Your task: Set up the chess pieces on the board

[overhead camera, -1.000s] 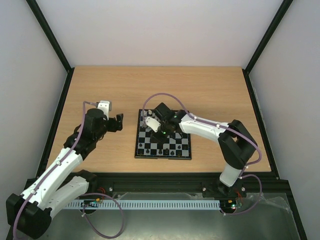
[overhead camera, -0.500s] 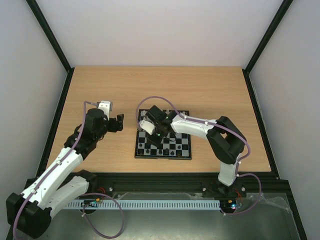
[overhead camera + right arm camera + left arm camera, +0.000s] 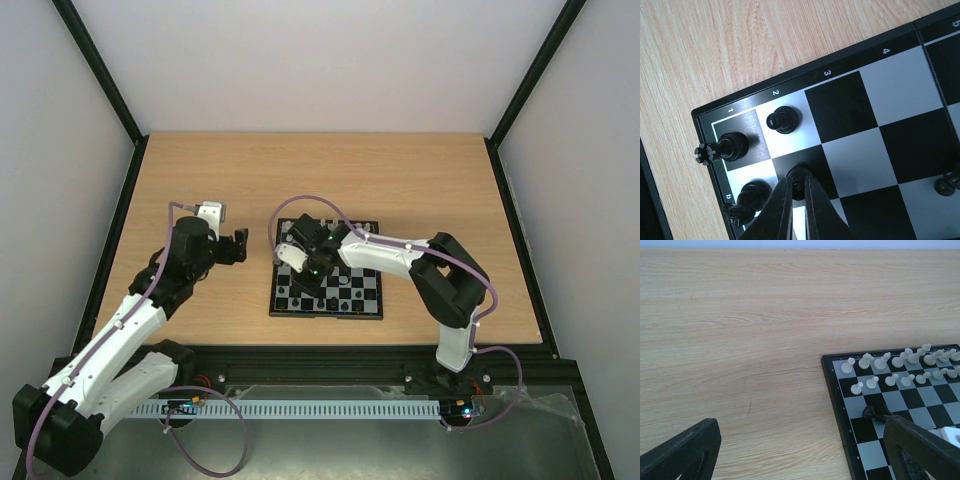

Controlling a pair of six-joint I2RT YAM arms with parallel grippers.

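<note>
Pale wooden tabletop (image 3: 200, 170) is filling the enclosure, and the board (image 3: 326, 315) is sitting around its middle, closer to the near edge than the far one. White pieces (image 3: 866, 360) are lining the board's two far rows. The right gripper (image 3: 798, 192) is reaching over the board's left side with its jaws pinched narrow on a black pawn (image 3: 798, 176), over a dark square near the board's near-left corner. I cannot tell whether the pawn is touching the square. A black rook (image 3: 727, 146) is standing in that corner, with a second black pawn (image 3: 782, 120) beside it on the edge squares and a black knight (image 3: 747, 200) just beside the held pawn. The left gripper (image 3: 240, 246) is hovering off the board's left edge with its jaws spread wide, holding nothing.
</note>
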